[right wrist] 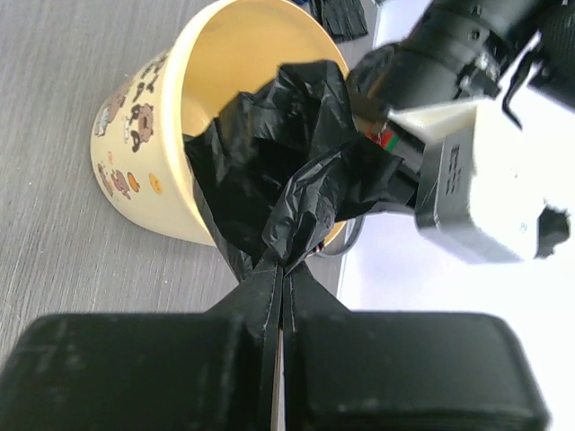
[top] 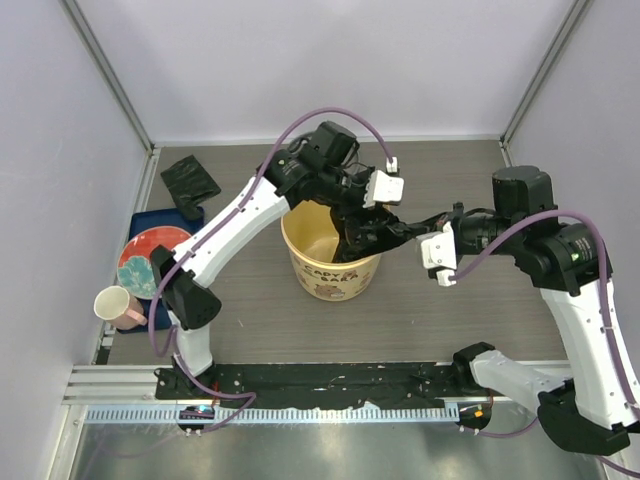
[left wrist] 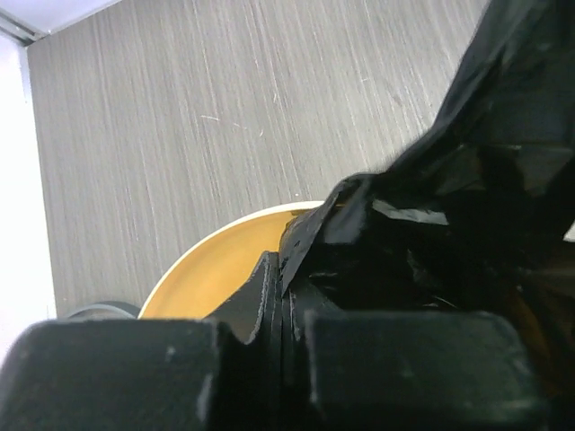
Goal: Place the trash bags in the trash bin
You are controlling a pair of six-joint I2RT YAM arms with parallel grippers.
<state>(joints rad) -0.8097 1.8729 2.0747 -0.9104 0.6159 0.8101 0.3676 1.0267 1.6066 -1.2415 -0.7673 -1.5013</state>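
Hanging over the trash bin (top: 335, 280), the big trash bag (top: 368, 236) was a bunched-up, crinkly black sheet. Both arms held it from two sides.

The left end effector (left wrist: 282, 278) had its two fingers pressed together. They pinched an edge of the shiny black film. In the left wrist view the bag rose up and to the right from those fingers. The yellow inside of the bin showed just behind them.

The right end effector (right wrist: 282, 269) was also pressed tight together. It pinched another fold of the same bag. From that pinch the film spread out toward the bin's open mouth. Part of the bag was down inside the bin, along its right side. The rest stuck up above the rim, between the two arms.

The bin stood upright near the middle of the bench (top: 430, 325). Little animal pictures and letters showed on its cream wall. Most of its inside looked bare and yellow.

A folded trash bag (top: 188, 185) lay flat at the far left of the bench, well apart from the bin. No arm touched it. It was just beside a blue tray (top: 150, 222). A round red and green plate (top: 140, 262) sat on that tray. A small beige cup (top: 113, 303) stood upright at the near edge of the plate.
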